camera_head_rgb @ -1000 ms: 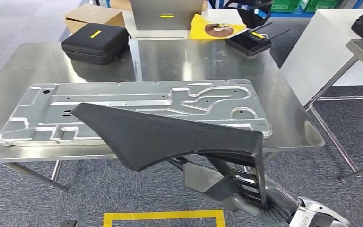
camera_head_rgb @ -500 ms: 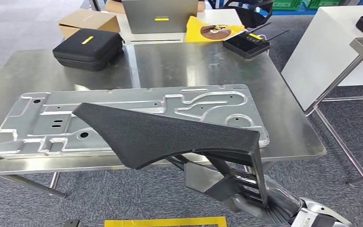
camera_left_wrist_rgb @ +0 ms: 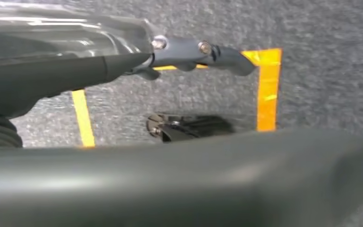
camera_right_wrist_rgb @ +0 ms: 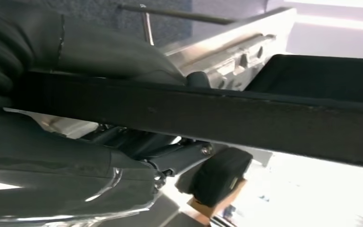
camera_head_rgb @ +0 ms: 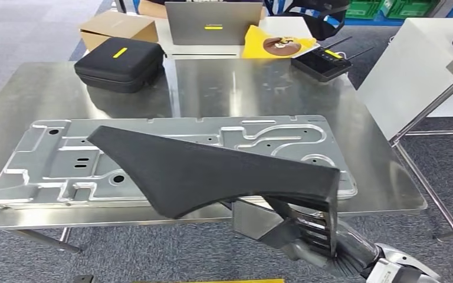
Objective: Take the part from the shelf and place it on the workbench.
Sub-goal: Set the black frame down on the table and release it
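On counter (camera_head_rgb: 224, 82) far left: black zip case (camera_head_rgb: 118, 63), cardboard box (camera_head_rgb: 115, 25) behind it. Stamped metal panel (camera_head_rgb: 65, 165) lies flat along near edge. Black textured part (camera_head_rgb: 206, 171) held in air above panel and counter's near edge, not resting on it. Farther back: laptop (camera_head_rgb: 213, 22), yellow sheet (camera_head_rgb: 271, 42), black controller (camera_head_rgb: 321, 61). Low right: right hand (camera_head_rgb: 307, 250) grips part's ribbed end. Left hand (camera_left_wrist_rgb: 189, 52) hangs over grey carpet (camera_left_wrist_rgb: 321, 71) and yellow floor tape (camera_left_wrist_rgb: 268, 90), fingers extended, holding nothing.

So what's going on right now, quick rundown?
Right hand grips black textured trim part, above near table edge. Left hand hanging, holds nothing. Large stamped metal panel lies across steel workbench.
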Controlling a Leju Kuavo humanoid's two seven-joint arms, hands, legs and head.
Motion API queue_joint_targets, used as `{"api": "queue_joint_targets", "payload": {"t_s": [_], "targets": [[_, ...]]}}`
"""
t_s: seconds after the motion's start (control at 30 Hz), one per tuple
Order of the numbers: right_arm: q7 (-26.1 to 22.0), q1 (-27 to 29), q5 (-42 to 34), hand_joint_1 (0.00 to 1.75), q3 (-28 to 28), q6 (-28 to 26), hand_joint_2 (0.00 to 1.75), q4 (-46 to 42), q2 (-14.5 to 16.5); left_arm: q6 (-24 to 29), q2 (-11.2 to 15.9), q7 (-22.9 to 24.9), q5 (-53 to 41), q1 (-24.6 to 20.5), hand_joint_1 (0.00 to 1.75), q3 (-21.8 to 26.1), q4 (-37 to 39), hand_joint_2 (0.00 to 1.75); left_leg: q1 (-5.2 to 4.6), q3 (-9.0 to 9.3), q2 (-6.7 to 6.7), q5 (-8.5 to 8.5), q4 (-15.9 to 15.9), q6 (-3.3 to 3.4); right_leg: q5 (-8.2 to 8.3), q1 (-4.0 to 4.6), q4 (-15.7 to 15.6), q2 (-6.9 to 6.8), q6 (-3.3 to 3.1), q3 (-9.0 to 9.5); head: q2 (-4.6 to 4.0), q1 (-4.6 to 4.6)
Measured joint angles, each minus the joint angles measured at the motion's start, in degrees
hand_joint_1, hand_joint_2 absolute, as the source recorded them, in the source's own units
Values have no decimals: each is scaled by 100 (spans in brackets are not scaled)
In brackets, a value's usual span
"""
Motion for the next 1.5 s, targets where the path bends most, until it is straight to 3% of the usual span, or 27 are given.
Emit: {"api": "queue_joint_targets", "payload": {"t_s": [0.07,0.1,0.13,0.2,0.27,0.37,0.43,0.5,0.57,0.6,0.63,0.67,0.73,0.77,0.8,0.97,1.13,1.3,1.5], "targets": [[-1,-5,1,175,-20,7,175,2,0,-1,-1,0,-1,-5,0,0,0,175,-12,73,4,-54,-12,43,-219,7,750,5,2,-471,0,2],[-1,-3,1,175,-25,13,175,3,0,-2,-2,0,-2,-2,0,0,0,175,-20,114,2,-89,-12,55,-209,9,983,5,3,-662,0,2],[-1,-2,1,175,-28,19,175,3,0,-2,-2,0,-2,0,0,0,0,175,-25,166,-2,-127,-12,59,-76,11,1012,6,1,-761,0,2],[-1,-7,3,175,-38,26,175,3,0,-2,-2,-1,-1,1,0,0,0,175,-28,299,-16,-222,-12,48,451,22,471,7,-22,-669,0,3],[1,-22,7,175,-49,26,175,8,-2,-2,-5,-2,0,-4,0,3,1,175,-32,382,-29,-308,-10,5,778,56,-78,12,-80,-491,1,3],[5,-47,9,175,-92,19,175,7,-15,-2,-12,-8,0,-17,0,6,0,175,-34,384,-28,-355,-36,-80,703,95,-302,28,-169,-413,1,7],[6,-56,3,175,-150,10,175,-4,-20,-2,-13,-16,0,-29,0,6,0,175,-40,413,-18,-411,-17,-137,671,59,-365,22,-216,-348,0,2],[10,-75,16,175,-213,-41,175,-15,-26,-2,-14,-27,2,-46,0,7,0,175,-29,232,-15,-604,380,-198,644,22,-407,-3,-258,-260,0,-9],[42,-88,100,175,-305,-178,175,-16,-39,-2,-15,-38,8,-45,0,11,0,175,-4,-226,-14,-850,1127,-249,597,17,-412,-16,-284,-208,0,-18],[70,-87,178,175,-373,-271,175,-19,-51,-2,-15,-43,10,-35,0,14,0,175,5,-433,-13,-877,1402,-264,570,16,-411,-15,-287,-181,0,-18],[106,-91,261,175,-454,-362,175,-25,-67,-2,-15,-48,11,-23,0,16,0,175,10,-552,-12,-788,1489,-269,541,16,-411,-12,-286,-145,0,-19],[145,-102,342,175,-544,-443,175,-34,-84,-2,-15,-52,10,-14,0,19,0,175,12,-563,-11,-584,1354,-265,510,14,-411,-7,-279,-97,0,-19],[250,-165,541,175,-746,-587,175,-58,-116,-2,-15,-59,9,-11,0,28,0,175,6,-379,-9,-78,723,-231,440,15,-416,1,-248,5,0,-18],[320,-219,696,175,-849,-674,175,-66,-132,-2,-15,-62,7,-13,0,36,0,175,-5,-283,-8,76,450,-206,415,21,-417,10,-222,35,0,-18],[408,-282,936,175,-950,-795,175,-72,-145,-2,-22,-64,3,-16,0,42,0,175,-12,-212,-8,122,257,-201,395,28,-413,19,-203,43,0,-18],[873,-653,2455,175,-1235,-1420,175,-37,-156,-7,-45,-95,-29,-14,0,55,0,175,-18,-152,-17,43,100,-183,395,39,-474,36,-175,65,0,-1],[1509,-1423,4061,175,-1057,-1770,175,290,-45,-58,-72,-97,-167,-84,0,34,0,175,-21,-136,-8,27,101,-153,411,39,-523,49,-138,94,0,-1],[1980,-2225,5343,175,-467,-1806,175,910,131,-73,-78,-36,-296,-147,0,-46,0,175,-23,-126,-9,30,100,-147,417,42,-526,48,-120,100,0,-1],[2232,-3022,6062,175,507,-1803,175,1933,615,-101,-93,13,-398,-228,0,-160,0,175,-8,-109,-9,40,85,-144,418,59,-524,45,-120,105,0,-1]]}}
